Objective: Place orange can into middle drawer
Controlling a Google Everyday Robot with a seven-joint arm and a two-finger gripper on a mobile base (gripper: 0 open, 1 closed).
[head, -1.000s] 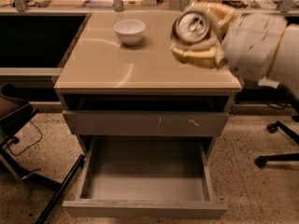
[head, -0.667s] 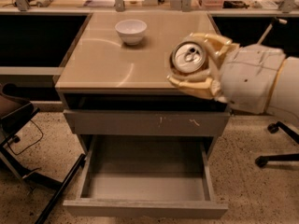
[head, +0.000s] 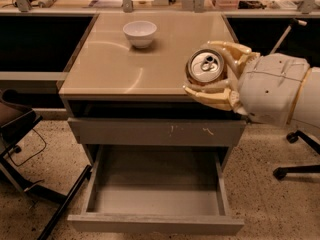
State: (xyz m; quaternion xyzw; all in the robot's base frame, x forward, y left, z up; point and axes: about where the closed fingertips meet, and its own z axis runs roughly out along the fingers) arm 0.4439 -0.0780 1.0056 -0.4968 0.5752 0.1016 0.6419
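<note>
The gripper (head: pixel 214 70) stood over the right front corner of the cabinet top (head: pixel 110 69), with the can (head: pixel 205 66) held between its fingers. The bowl (head: pixel 140 33) sat on the top, behind and to the left of the can. Below the closed drawer front (head: pixel 125 132), the middle drawer (head: pixel 155 196) was pulled out forward.

Nothing readable here, honestly. The orange can (head: pixel 206 65) faces us with just its silver top and pull tab, no brand or print legible, gripped tight by the gripper (head: pixel 202 69) at the right, above the near right corner of the table (head: pixel 100 69). Same for everything else.
</note>
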